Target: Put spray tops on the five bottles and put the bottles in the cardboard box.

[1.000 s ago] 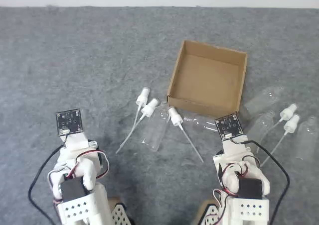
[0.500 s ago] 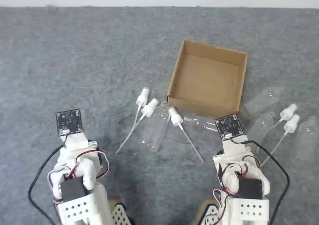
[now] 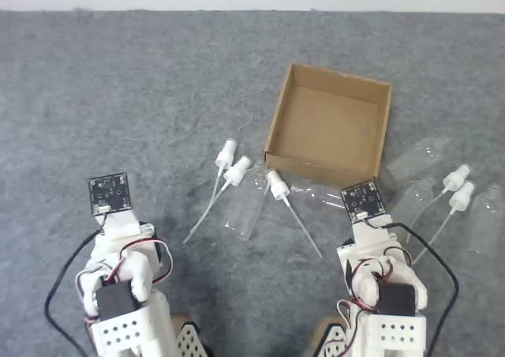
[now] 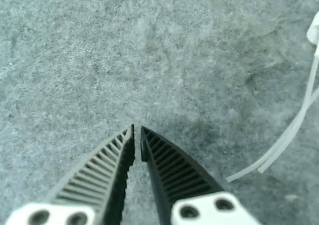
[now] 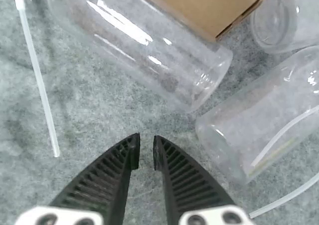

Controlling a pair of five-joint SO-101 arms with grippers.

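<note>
The cardboard box (image 3: 322,168) stands open and empty at mid-table. Two spray tops (image 3: 227,152) (image 3: 238,167) and a third (image 3: 276,185) lie left of it, beside a clear bottle (image 3: 246,203). Another bottle (image 3: 316,195) lies along the box's near wall. To the right are three more bottles (image 3: 418,158) (image 3: 414,197) (image 3: 485,219) and two spray tops (image 3: 456,177) (image 3: 462,194). My left gripper (image 4: 137,131) is shut over bare carpet, with dip tubes (image 4: 294,130) off to one side. My right gripper (image 5: 146,138) is shut just short of two bottles (image 5: 144,41) (image 5: 264,120).
Grey carpet covers the table. Both arm bases sit at the near edge, left (image 3: 118,294) and right (image 3: 383,294). The box corner (image 5: 209,6) sits right behind the bottle nearest my right gripper. A dip tube (image 5: 35,70) lies beside that bottle.
</note>
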